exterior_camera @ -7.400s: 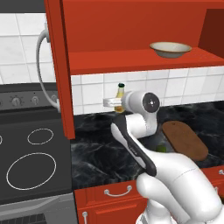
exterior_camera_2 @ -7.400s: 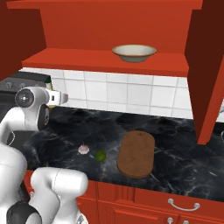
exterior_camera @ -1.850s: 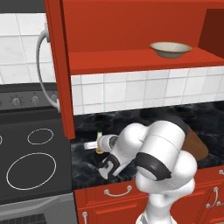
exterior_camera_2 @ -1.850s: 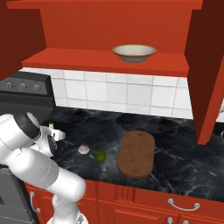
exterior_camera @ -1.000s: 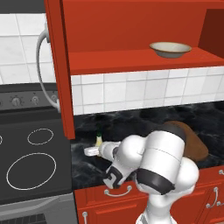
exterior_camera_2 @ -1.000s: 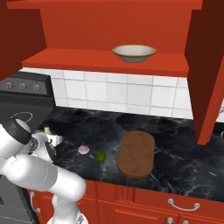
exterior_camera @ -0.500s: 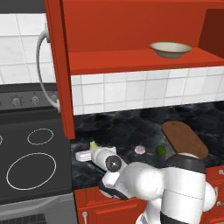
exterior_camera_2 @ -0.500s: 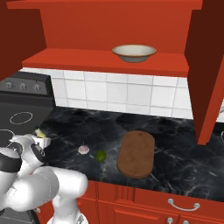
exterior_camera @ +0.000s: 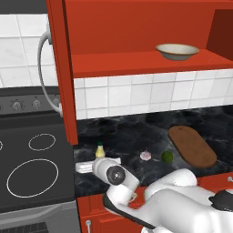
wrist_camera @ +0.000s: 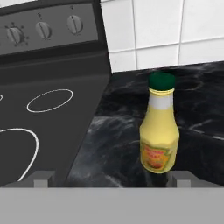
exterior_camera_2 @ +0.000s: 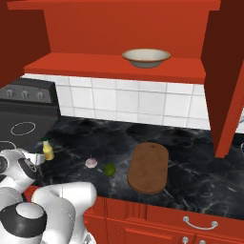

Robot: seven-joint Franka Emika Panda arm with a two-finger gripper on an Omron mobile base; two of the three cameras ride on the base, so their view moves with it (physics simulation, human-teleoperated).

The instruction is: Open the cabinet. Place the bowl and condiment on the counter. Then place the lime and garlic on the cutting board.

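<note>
Glossy black veined table (exterior_camera: 136, 132), squat yellow plastic condiment (wrist_camera: 159, 131) standing upright, tool (wrist_camera: 109, 180) spread apart, backed off from it, shallow cream bowl (exterior_camera: 177, 51) on red cabinet (exterior_camera: 136, 63) shelf

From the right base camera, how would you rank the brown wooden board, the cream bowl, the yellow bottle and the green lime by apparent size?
1. Brown wooden cutting board
2. Cream bowl, though it sits farther back
3. Yellow green-capped bottle
4. Green lime

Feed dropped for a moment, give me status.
Gripper open, low at the counter's stove end. Condiment bottle upright on counter, released. Bowl on cabinet shelf; path unobstructed.
</note>
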